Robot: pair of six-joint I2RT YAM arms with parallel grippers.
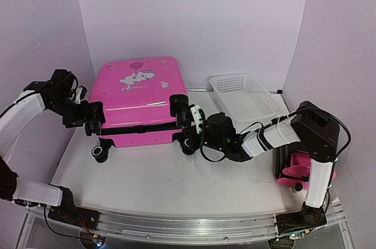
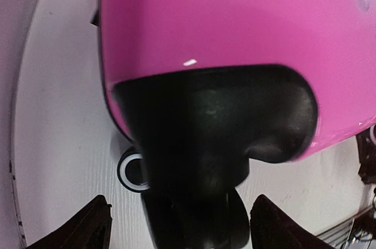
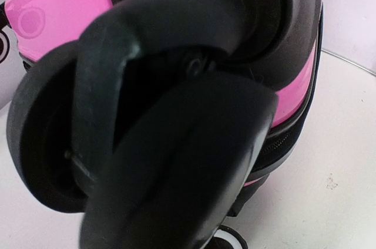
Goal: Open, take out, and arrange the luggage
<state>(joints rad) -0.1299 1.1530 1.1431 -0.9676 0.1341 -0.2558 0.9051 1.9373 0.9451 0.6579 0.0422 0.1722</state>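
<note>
The pink luggage (image 1: 138, 99) lay flat on the white desk (image 1: 153, 184), toward the back and a bit to the left. Its lid was down, with the cartoon stickers (image 1: 138, 78) facing up.

The left end effector (image 1: 94, 117) was at the left side of the luggage, just above the left wheel (image 1: 100, 152). Its fingers (image 2: 88, 228) were apart, with nothing held between them.

The right end effector (image 1: 197, 123) was at the right side of the luggage, close to the right wheel (image 3: 176, 143). Its fingers were together. I could not tell if they pinched anything, because the wrist view there was dark and blurry.

A white basket (image 1: 247, 99) sat to the right of the luggage, near the back wall. A small black cabinet (image 1: 296, 170) with pink drawers stood at the far right, behind the right arm.
</note>
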